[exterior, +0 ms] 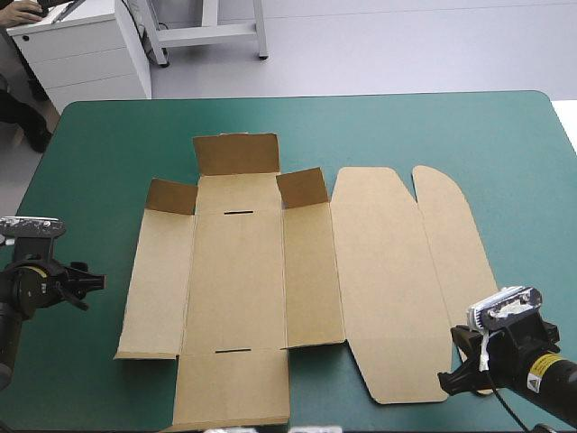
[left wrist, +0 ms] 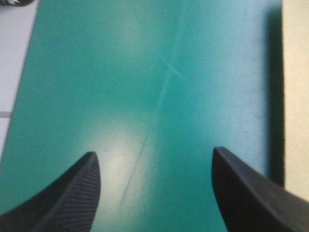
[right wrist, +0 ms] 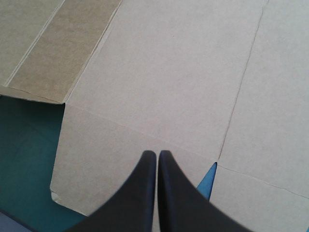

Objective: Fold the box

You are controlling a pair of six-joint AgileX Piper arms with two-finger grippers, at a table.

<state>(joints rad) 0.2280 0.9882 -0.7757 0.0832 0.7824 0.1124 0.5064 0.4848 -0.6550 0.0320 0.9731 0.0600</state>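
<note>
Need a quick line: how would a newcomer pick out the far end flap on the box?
On the teal-green table lies the box, a flat brown sheet. Along its far edge three flaps tilt up. The end flap is the middle one: wider than the small flaps beside it and set farther back.

box (exterior: pixel 261 271): brown board, paper-faced, matt, no gloss anywhere. Under the right claw (right wrist: pixel 157 153) its face shows fine fibre grain and pressed score lines. 1 band ahead of that claw, off to one side, reads darker and rougher. Board corner just beside the claw is slightly frayed.
worktop cover (left wrist: pixel 145 72): teal-green, smooth, low sheen. Soft pale glare patch between the left claw (left wrist: pixel 153 152) tips, 2 faint crease lines crossing ahead of it. Sheet-like; material can't tell.
Left claw: black, 1 finger (left wrist: pixel 72 198) finely ribbed, the other plainer, matt.
Right claw fingers (right wrist: pixel 140 193): black, smooth, dull sheen.
</note>
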